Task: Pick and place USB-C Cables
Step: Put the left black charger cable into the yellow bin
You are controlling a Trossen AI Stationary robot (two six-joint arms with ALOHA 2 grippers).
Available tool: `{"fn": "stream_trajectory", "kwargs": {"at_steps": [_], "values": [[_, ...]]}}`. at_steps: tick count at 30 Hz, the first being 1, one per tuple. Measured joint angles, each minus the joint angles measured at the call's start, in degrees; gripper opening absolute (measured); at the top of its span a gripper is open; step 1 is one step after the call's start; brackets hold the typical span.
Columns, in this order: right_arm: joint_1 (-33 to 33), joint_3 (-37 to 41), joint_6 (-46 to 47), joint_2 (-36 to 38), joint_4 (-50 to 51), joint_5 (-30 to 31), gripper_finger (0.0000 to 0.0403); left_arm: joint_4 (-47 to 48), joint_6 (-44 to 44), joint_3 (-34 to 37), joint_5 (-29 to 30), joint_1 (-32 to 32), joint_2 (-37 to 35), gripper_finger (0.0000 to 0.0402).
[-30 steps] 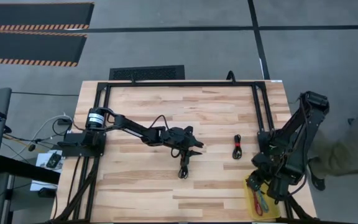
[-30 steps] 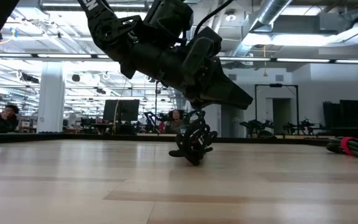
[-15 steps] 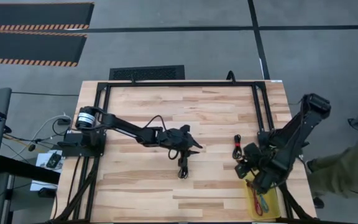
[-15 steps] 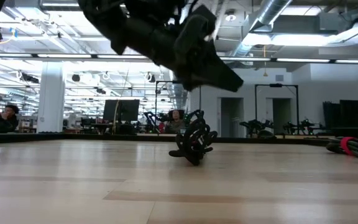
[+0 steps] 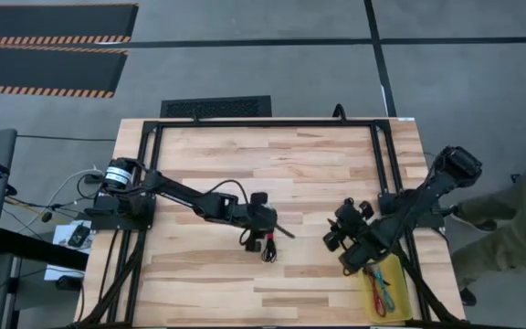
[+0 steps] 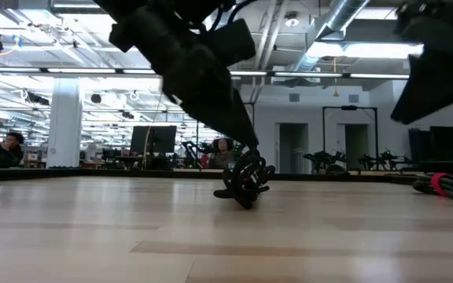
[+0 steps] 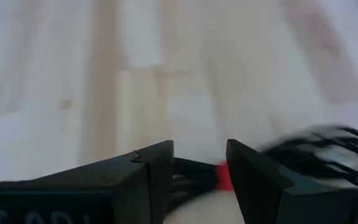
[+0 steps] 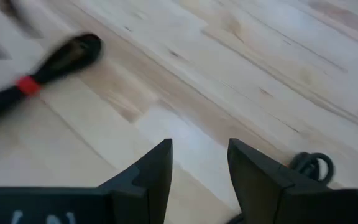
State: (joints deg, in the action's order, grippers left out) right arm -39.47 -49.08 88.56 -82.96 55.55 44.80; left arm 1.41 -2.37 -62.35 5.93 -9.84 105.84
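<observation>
My left arm stretches low and long across the pale butcher-block table (image 5: 208, 155), its dark pincer, the left gripper (image 5: 261, 236), tipped down over a black cable bundle (image 5: 268, 249) lying just under my fingertips. From my left wrist, the two blunt, wedge-shaped fingers (image 7: 154, 171) stand parted with a gap between them, nothing pinched; the bundle's red band (image 7: 224, 176) shows in that gap, with glossy black loops spilling off to one side. At table height the same bundle (image 6: 244, 182) sits as a springy knot of thin coils on the wood, my fingers slanting down to it from above.

My right arm folds forward from its post, the right gripper (image 5: 338, 239) hovering over a second black cable bundle. Its fingers (image 8: 151, 168) are likewise spread and empty. Well ahead of them lies the first black bundle with its red band (image 8: 45, 68) (rounded loop at one end, matte sheath), flat on the wood; I cannot find the second from above, where my arm covers that patch. Behind my right pincer, at the table's corner, a yellow tray (image 5: 386, 288) holds thin cables, teal and red strands (image 5: 383, 294) among them.
</observation>
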Motion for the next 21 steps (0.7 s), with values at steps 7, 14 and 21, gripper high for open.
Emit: {"fn": "stream_trajectory", "kwargs": {"at_steps": [7, 14, 21], "values": [[3.0, 0.0, -5.19, -3.62, -2.84, -6.22, 0.0171, 1.51, -23.13, 0.0, -5.59, -1.91, 0.0, 0.0139], [6.38, 0.0, -12.12, -2.21, -4.2, -7.15, 0.0166, 3.17, -46.42, 0.0, -4.36, -1.23, 0.0, 0.0139], [9.13, 0.0, -17.64, -0.94, -5.34, -7.15, 0.0163, 3.99, -57.09, -1.55, -5.98, 1.02, 2.64, 0.0139]]}}
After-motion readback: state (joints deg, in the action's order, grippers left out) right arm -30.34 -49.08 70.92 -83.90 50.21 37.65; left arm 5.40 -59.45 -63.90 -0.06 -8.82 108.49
